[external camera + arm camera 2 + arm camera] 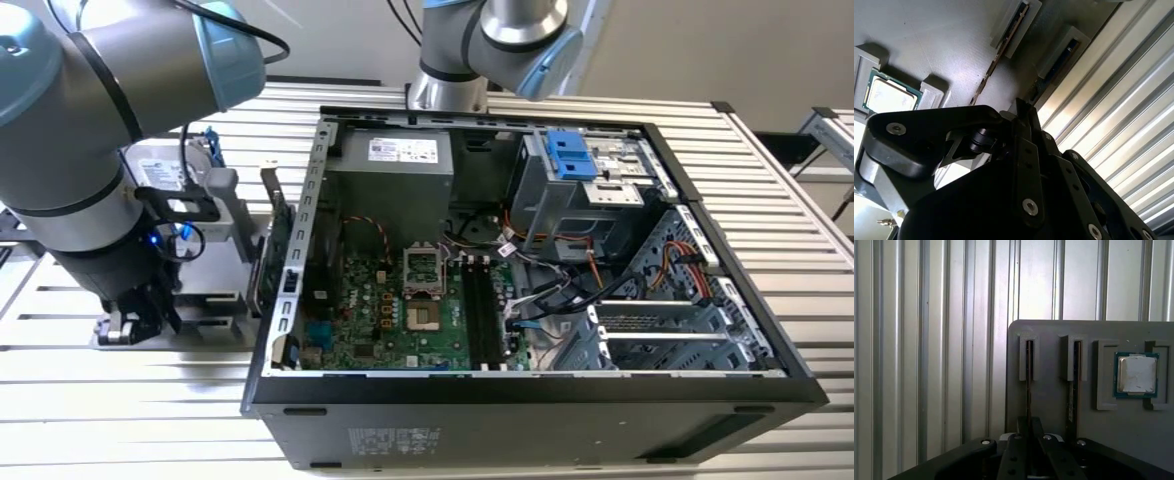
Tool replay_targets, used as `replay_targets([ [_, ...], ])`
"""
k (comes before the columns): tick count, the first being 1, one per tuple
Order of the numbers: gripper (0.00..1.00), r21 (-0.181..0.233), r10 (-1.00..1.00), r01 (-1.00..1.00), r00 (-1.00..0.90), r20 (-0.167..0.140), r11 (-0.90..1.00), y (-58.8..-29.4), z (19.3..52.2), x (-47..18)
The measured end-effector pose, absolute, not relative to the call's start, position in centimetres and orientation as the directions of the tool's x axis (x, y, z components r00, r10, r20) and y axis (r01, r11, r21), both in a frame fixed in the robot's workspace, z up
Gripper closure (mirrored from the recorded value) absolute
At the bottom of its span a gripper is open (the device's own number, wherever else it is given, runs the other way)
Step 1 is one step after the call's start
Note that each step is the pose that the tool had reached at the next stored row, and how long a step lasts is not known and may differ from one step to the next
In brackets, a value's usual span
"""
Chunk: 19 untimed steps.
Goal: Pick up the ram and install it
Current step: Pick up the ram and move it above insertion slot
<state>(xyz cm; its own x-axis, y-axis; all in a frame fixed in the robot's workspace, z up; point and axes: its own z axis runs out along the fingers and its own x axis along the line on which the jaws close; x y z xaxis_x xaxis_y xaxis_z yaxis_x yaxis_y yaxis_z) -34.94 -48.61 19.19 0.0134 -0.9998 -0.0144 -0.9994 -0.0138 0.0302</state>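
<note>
Two rams stand on edge in slots of a grey tray (1049,405). The ram (1029,371) farther from the processor chip runs straight down into my gripper (1030,424), whose fingers are shut on its thin edge while it still sits in its slots. In the second wrist view the same ram (1056,65) ends at the gripper (1025,111). The exterior view has the gripper (127,325) low over the tray (200,300), to the left of the open computer case (534,385). Inside the case, dark memory slots (483,310) lie beside the processor socket.
A second ram (1072,385) stands in the neighbouring slot, close to my fingers. A square silver processor chip (1136,374) rests in its tray pocket. A boxy drive (167,170) stands behind the arm. Loose cables (561,290) cross the case next to the memory slots. Ribbed metal table all around.
</note>
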Motion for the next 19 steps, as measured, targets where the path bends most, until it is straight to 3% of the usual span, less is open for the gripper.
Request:
replay_targets([
  [19,1.0,0.03,-1.0,-0.999,0.013,-0.014,-0.013,-48.6,20.6,-34.9],
])
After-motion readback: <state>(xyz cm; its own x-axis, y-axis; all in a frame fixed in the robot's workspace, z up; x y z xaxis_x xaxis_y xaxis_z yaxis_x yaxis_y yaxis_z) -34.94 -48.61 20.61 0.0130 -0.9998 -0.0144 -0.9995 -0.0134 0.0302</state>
